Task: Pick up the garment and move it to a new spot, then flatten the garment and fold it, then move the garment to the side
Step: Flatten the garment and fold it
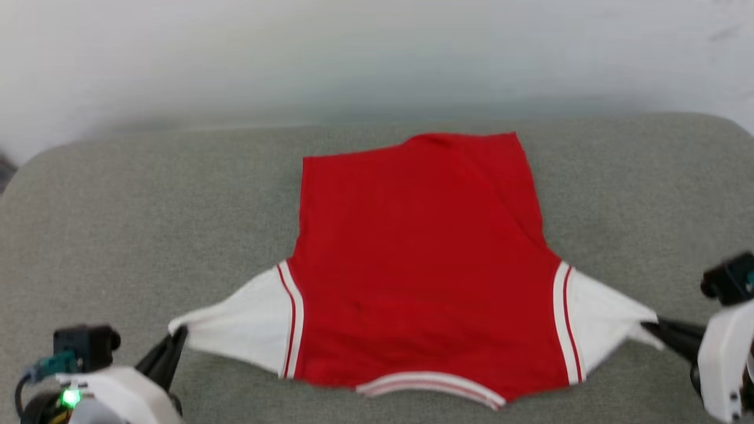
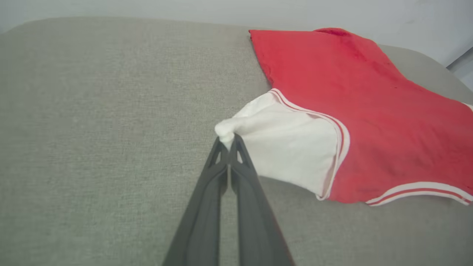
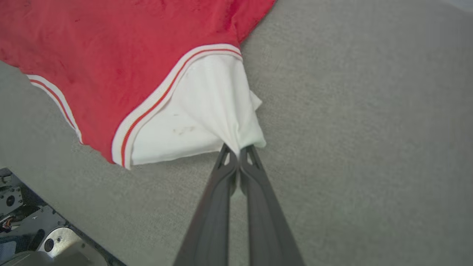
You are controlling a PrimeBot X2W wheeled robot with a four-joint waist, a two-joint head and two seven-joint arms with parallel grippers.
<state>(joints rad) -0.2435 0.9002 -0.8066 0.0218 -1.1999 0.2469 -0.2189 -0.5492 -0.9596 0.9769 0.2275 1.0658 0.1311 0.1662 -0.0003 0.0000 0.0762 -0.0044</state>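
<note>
**A:** Where do we find the garment (image 1: 424, 259)?

**B:** We find it mid-frame in the head view, plain red side up on the grey worktop (image 1: 118, 206). Its striped collar (image 1: 430, 386) lies toward the lower edge and its hem toward the top. No lettering shows.

**A:** How do we read the grippers?

**B:** The left gripper (image 1: 178, 335), at lower left, is pressed together on the tip of the white sleeve (image 1: 241, 330) at the frame's left. The right gripper (image 1: 650, 325), at the right edge, pinches the tip of the other sleeve (image 1: 601, 315). Both sleeves are drawn out into points.

**A:** Which step do we judge this to be?

**B:** We judge it to be flattening. To do it well, we would draw both sleeves outward evenly and low, close to the worktop, so that the body lies taut without sliding sideways. We note a diagonal crease (image 1: 518, 194) at the upper right of the red panel. Uneven tension could deepen it, and so thin a pinch may slip.
</note>
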